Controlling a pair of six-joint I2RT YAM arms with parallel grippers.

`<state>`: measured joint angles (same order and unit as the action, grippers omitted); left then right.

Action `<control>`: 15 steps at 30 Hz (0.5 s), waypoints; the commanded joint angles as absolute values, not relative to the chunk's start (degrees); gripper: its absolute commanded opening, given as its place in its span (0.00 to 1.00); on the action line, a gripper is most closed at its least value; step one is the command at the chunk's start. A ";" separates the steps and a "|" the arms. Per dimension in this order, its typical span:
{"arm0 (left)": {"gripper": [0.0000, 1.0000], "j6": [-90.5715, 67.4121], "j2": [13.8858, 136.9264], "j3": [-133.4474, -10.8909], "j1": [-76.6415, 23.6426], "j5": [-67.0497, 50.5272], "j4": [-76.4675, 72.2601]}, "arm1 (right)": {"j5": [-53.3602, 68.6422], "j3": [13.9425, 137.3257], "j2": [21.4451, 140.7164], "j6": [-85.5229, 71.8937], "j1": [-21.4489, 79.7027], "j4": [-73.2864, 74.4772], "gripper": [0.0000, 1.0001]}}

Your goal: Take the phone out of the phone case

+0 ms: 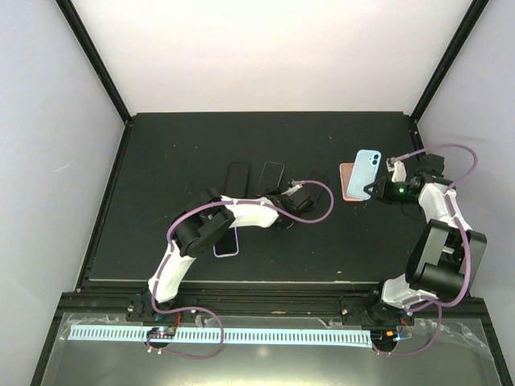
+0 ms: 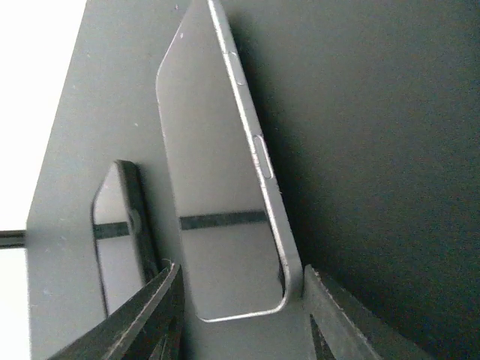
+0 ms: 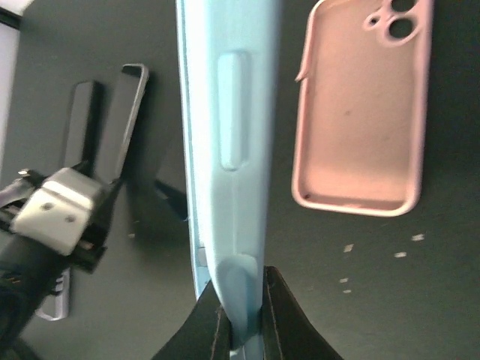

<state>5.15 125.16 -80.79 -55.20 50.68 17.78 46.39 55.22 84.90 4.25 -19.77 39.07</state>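
Note:
My right gripper (image 1: 376,190) is shut on the lower end of a phone in a light blue case (image 1: 368,170) and holds it tilted, back up, above the table. In the right wrist view the blue case (image 3: 229,112) rises from between the closed fingers (image 3: 244,300). My left gripper (image 1: 283,195) is open, its jaws on either side of the near end of a bare silver-edged phone (image 2: 217,187) lying on the mat. The right finger (image 2: 330,315) touches that phone's edge; the left finger (image 2: 154,311) is just apart from it.
An empty pink case (image 1: 348,183) lies open side up beside the blue one, also in the right wrist view (image 3: 364,112). A second dark phone (image 1: 237,177) lies left of the bare phone. A third phone (image 1: 227,244) lies near the left arm's elbow.

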 commanded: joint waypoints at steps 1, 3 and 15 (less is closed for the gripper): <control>0.50 2.12 120.40 -79.64 -55.03 47.00 18.75 | 35.28 59.80 81.61 9.58 -20.13 38.26 0.01; 0.58 1.00 117.81 -78.24 -55.02 44.47 18.59 | 30.46 61.68 81.06 14.37 -20.12 39.46 0.01; 0.74 -9.84 100.64 -65.95 -55.66 22.64 19.83 | 10.20 93.53 107.78 35.83 -21.95 64.92 0.01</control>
